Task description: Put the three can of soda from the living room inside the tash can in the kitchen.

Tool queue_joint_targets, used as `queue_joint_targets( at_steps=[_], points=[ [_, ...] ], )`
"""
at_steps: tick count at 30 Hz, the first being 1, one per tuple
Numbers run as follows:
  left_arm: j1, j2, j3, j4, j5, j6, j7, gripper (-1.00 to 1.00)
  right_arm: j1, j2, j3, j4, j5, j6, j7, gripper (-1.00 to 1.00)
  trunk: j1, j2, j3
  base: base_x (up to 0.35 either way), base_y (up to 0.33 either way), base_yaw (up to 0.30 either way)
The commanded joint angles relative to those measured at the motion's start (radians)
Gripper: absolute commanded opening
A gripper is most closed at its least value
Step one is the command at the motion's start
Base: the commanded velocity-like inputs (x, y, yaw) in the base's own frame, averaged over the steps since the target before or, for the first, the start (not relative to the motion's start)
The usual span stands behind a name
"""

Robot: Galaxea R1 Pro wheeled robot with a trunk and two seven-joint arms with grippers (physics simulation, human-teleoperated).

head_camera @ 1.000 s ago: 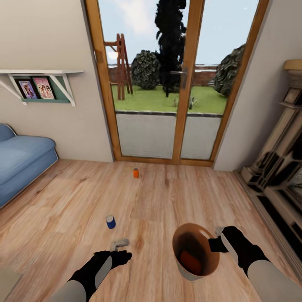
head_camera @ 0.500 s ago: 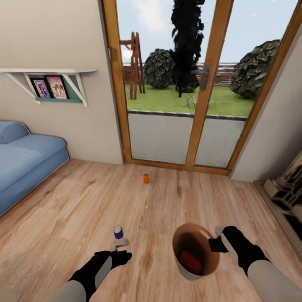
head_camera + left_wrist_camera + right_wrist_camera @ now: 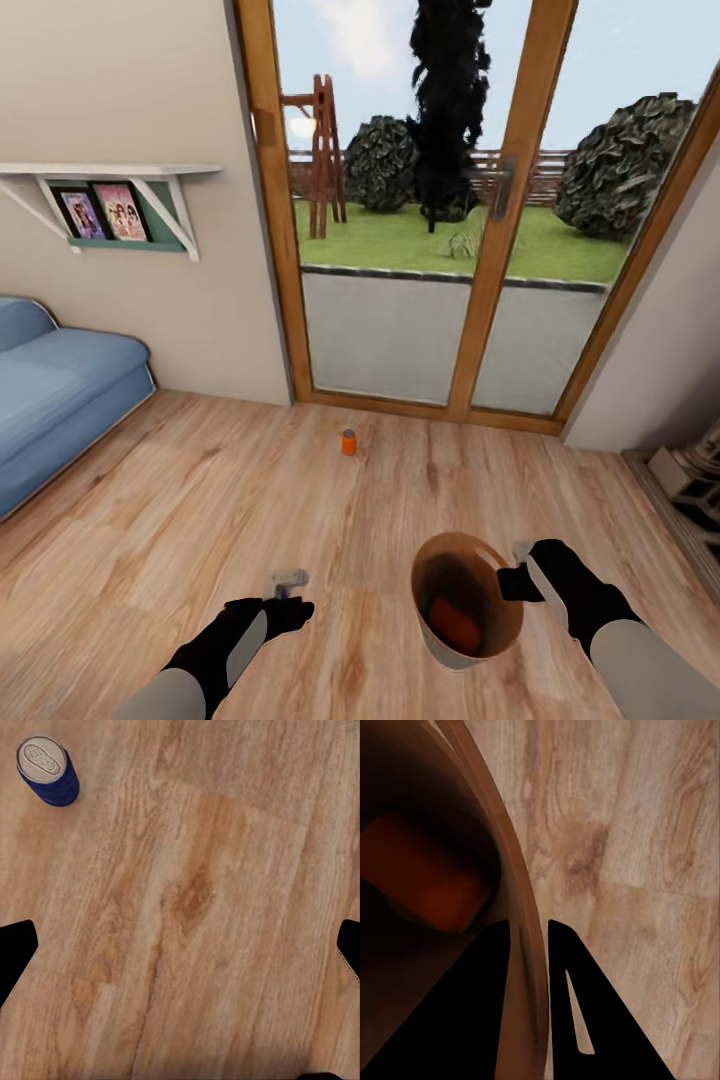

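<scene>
The right gripper (image 3: 512, 570) is clamping the rim of the bin (image 3: 445, 650), one finger (image 3: 480, 1020) inside the wall and one outside, holding it above the plank floor (image 3: 150, 520). An orange can (image 3: 455, 622) is lying inside the bin at the bottom. The left gripper (image 3: 288, 582) is hanging over the floor with its fingers spread wide and nothing between them. The blue can (image 3: 49, 771) is standing upright on the floor near the left gripper, outside its fingers. A second orange can (image 3: 348, 441) is standing upright further off, near the glass doors (image 3: 450, 200). A sofa (image 3: 50, 390) is sitting at the left wall.
</scene>
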Motion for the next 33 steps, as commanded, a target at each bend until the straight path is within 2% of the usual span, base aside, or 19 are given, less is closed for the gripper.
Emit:
queue_joint_targets(
  at_steps=[1, 14, 25, 33],
  points=[
    [0.000, 0.000, 0.000, 0.000, 0.000, 0.000, 0.000, 1.00, 0.000, 0.000, -0.001, 0.000, -0.014, 0.000, 0.005, -1.00, 0.000, 0.000, 0.000, 0.347, 0.000, 0.000],
    [0.000, 0.000, 0.000, -0.001, 0.000, -0.002, -0.001, 1.00, 0.000, 0.000, -0.001, 0.000, -0.014, 0.000, 0.005, -1.00, 0.000, 0.000, 0.000, 0.346, 0.000, 0.001],
    [0.000, 0.000, 0.000, -0.001, 0.000, -0.002, -0.002, 1.00, 0.000, 0.000, -0.001, 0.000, -0.014, 0.000, 0.005, -1.00, 0.000, 0.000, -0.004, 0.336, 0.000, 0.077],
    [0.000, 0.000, 0.000, -0.001, 0.000, -0.002, -0.003, 1.00, 0.000, -0.001, -0.002, 0.000, -0.014, 0.000, 0.005, -1.00, 0.000, 0.000, -0.004, 0.260, 0.000, 0.012]
  ],
)
